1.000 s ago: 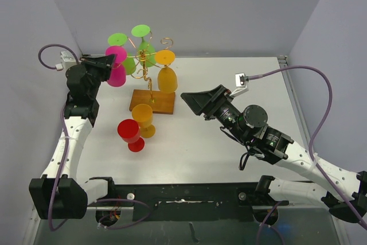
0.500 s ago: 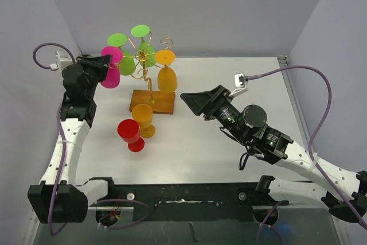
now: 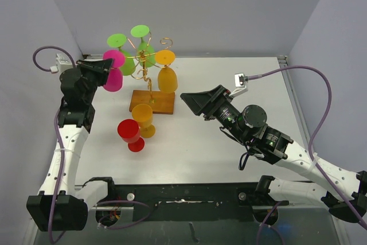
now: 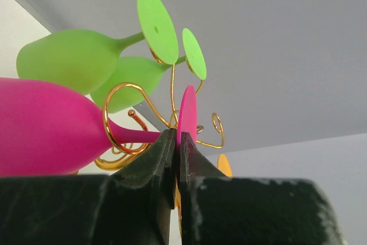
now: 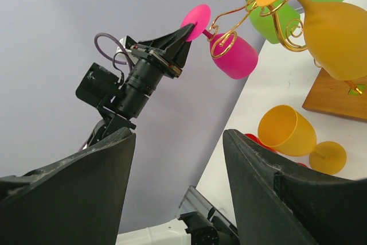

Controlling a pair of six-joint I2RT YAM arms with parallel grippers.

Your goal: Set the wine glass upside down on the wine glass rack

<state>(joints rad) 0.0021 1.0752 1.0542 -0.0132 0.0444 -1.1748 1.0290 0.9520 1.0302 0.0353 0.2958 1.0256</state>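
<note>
The pink wine glass (image 3: 113, 78) hangs bowl-down and tilted at the left side of the gold wire rack (image 3: 144, 64), which stands on a brown wooden base (image 3: 160, 102). My left gripper (image 3: 106, 65) is shut on the rim of its pink foot disc (image 4: 187, 112). In the left wrist view a gold curl (image 4: 117, 117) loops around the pink stem, next to the bowl (image 4: 46, 127). My right gripper (image 3: 198, 100) is open and empty, right of the rack; in its own view (image 5: 179, 136) it looks at the pink glass (image 5: 236, 57).
Two green glasses (image 3: 146, 50) and an orange glass (image 3: 167, 78) hang on the rack. A yellow-orange glass (image 3: 143, 117) and a red glass (image 3: 129, 133) stand upright on the table in front of the wooden base. The side wall is close behind the left arm.
My left gripper and the pink glass shifted slightly left, then back toward the rack. The right arm has not moved.
</note>
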